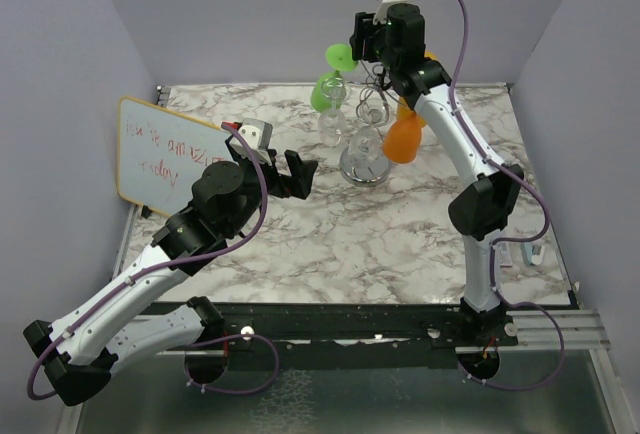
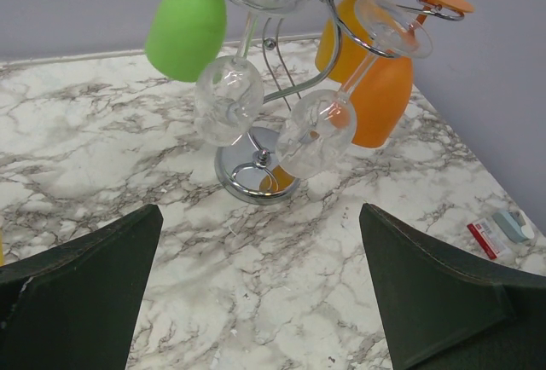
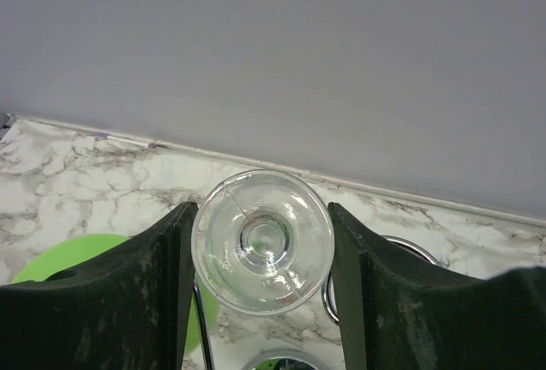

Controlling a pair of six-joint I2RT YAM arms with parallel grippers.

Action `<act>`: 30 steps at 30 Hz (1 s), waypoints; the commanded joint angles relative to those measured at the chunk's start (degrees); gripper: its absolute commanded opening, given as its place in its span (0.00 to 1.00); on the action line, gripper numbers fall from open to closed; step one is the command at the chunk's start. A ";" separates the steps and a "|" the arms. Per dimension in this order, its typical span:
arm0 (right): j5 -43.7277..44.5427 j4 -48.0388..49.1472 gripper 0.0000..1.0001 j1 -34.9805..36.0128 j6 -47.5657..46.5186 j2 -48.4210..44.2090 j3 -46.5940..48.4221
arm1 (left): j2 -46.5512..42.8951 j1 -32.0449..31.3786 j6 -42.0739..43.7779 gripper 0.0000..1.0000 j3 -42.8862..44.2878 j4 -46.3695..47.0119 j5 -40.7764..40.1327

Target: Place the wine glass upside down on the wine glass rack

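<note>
The left gripper [image 2: 260, 210] is hovering over the marble table [image 2: 94, 148], its fingers spread wide with nothing between them. Straight ahead of it the wine glass rack [image 2: 235, 178] is standing on its mirrored base. Hanging bowls are crowding the rack's arms: a green glass [image 2: 186, 27] ahead to the left, a clear glass [image 2: 317, 135] dead ahead, and an orange glass [image 2: 384, 101] just behind that. Off to this hand's right, small packets [image 2: 493, 235] are lying near the table edge.

The right gripper [image 3: 260, 210] is hanging over the rack's top, pinching the bowl of the wine glass [image 3: 263, 242] between both fingers. The glass is held between this hand's fingers, with the green glass's foot just to its left.

Behind the left gripper a whiteboard [image 1: 170, 154] is standing at the table's left edge, showing red handwriting. "today" seems legible and the rest is unclear. The packets' print is too small to read.
</note>
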 commanded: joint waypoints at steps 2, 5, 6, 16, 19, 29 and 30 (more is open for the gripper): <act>-0.23 2.85 0.01 -0.11 -0.74 -2.50 -0.79 | -0.73 -0.04 0.47 0.99 -0.50 -0.95 -0.59; 0.29 1.14 0.01 -0.17 -0.47 -3.28 -0.72 | -0.73 -0.05 0.30 0.99 -0.58 -0.86 -0.42; 0.42 0.69 0.01 -0.15 -0.34 -3.46 -0.68 | -0.73 -0.06 0.22 0.99 -0.60 -0.78 -0.37; 0.70 -3.80 0.01 -0.13 -1.91 -3.86 1.00 | -1.15 -0.06 -0.39 0.99 -0.85 -0.77 -0.08; 1.28 -4.69 0.01 -0.14 -3.07 -4.19 0.93 | -1.27 -0.01 -0.60 0.99 -1.01 -0.59 0.09; 2.80 -4.34 0.01 -0.19 -5.13 -7.75 -2.81 | -1.00 -0.06 -0.67 0.99 -1.03 -0.25 0.38; 2.69 -4.38 0.01 -0.14 -5.15 -8.03 -3.05 | -1.00 -0.04 -0.67 0.99 -1.03 -0.24 0.38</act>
